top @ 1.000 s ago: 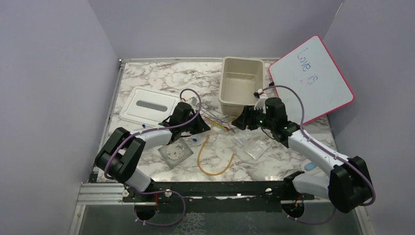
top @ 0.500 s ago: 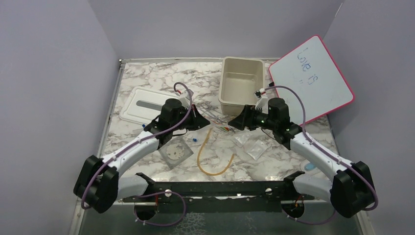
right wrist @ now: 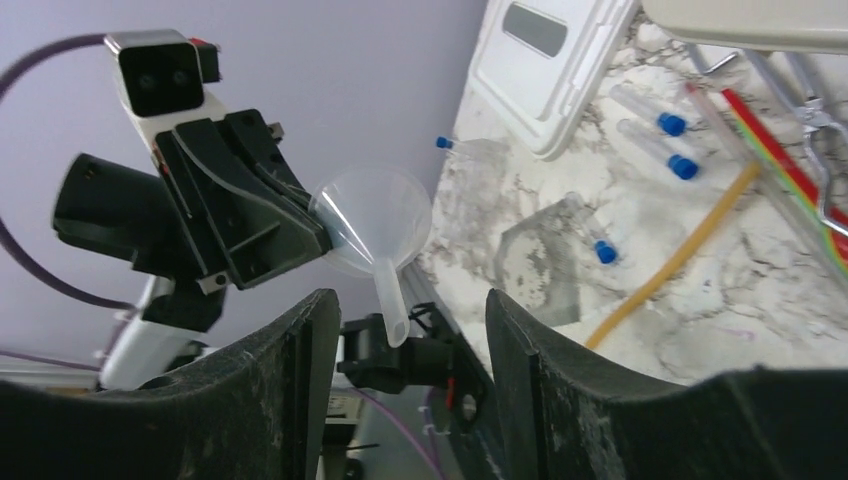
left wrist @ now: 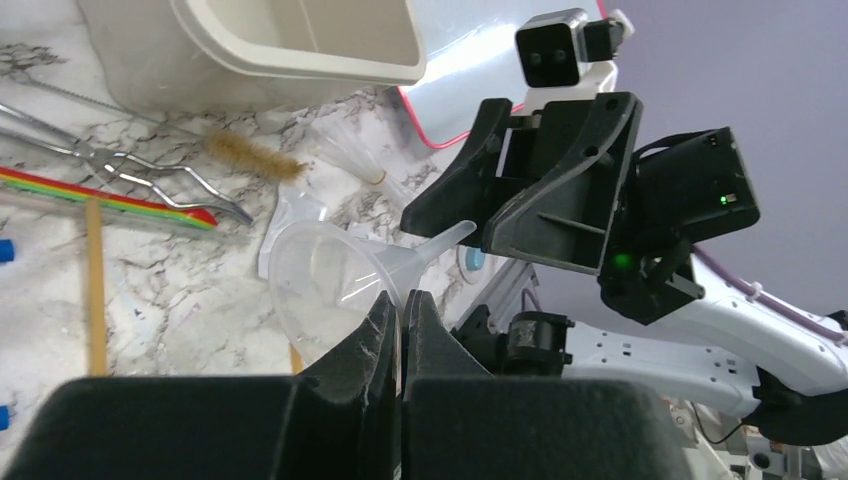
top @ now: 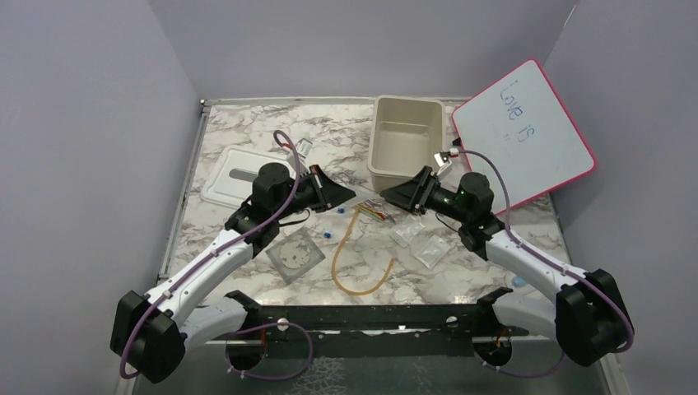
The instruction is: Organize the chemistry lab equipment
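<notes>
My left gripper [left wrist: 401, 300] is shut on the rim of a clear plastic funnel [left wrist: 330, 280] and holds it above the table. The funnel [right wrist: 372, 215] has its stem pointing at my right gripper [right wrist: 408, 300]. That gripper is open, and the stem tip lies in the gap between its fingers, touching neither. In the top view the left gripper [top: 342, 196] and the right gripper [top: 393, 197] face each other in front of the tub. An amber rubber tube [top: 362, 271], a bagged round dish [top: 292, 257], clear packets [top: 428, 247], coloured sticks [top: 372, 212] and blue-capped tubes [right wrist: 660, 122] lie on the marble.
The beige tub [top: 374, 132] stands at the back centre, with its white lid [top: 247, 177] flat to its left. The pink-framed whiteboard [top: 527, 132] leans at the back right. Metal tongs [left wrist: 120, 160] and a small brush [left wrist: 250, 155] lie in front of the tub.
My left arm has stretched out and risen from the table with the funnel. My right gripper has turned to face it, so the stem now sits between its fingers.
</notes>
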`<state>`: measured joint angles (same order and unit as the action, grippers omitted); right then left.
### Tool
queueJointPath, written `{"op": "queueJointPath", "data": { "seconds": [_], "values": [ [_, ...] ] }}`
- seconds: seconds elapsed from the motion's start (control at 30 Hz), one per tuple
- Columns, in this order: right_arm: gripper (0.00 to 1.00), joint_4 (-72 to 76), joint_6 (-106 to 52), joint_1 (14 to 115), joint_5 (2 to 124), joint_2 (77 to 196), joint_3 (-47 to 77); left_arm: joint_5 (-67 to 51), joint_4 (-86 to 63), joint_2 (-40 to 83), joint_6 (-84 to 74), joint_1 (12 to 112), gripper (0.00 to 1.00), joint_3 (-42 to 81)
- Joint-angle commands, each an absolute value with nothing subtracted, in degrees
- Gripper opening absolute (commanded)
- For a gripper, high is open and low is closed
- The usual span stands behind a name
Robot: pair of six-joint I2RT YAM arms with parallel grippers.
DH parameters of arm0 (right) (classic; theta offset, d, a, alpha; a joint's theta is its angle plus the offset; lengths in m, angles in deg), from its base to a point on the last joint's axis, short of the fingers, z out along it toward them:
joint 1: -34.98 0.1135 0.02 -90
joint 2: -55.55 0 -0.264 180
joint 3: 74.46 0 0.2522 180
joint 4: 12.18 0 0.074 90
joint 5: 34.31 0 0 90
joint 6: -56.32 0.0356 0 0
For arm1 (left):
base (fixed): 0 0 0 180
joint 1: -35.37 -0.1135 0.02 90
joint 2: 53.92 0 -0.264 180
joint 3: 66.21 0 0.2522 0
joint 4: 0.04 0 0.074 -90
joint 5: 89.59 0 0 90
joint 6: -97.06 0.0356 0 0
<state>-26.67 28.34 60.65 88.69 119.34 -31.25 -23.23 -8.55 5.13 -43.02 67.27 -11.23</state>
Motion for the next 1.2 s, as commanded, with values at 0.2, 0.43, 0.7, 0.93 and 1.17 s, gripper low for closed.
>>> {"op": "queueJointPath", "data": {
  "seconds": [0.2,0.43,0.7,0.93,1.17],
  "values": [
    [0.38,-32.42,33.71,61.35,91.85,122.42,-24.94,-25.72,-3.39,5.95,-47.17,67.37,0.00,-7.06],
    [0.01,-27.40,29.38,61.39,91.94,123.36,-21.55,-24.48,-5.02,7.29,-44.88,67.37,0.01,-5.44],
    [0.01,-8.62,14.88,61.26,81.46,126.70,-7.47,-13.69,-18.20,9.50,-33.67,65.92,0.77,3.47],
    [0.01,7.45,-3.61,59.85,60.84,136.59,10.67,-1.97,-27.37,10.17,-21.68,63.04,0.84,10.99],
    [0.01,16.85,-16.97,58.71,46.15,149.30,23.99,3.65,-29.19,9.66,-13.79,62.86,0.85,7.79]
  ]
}}
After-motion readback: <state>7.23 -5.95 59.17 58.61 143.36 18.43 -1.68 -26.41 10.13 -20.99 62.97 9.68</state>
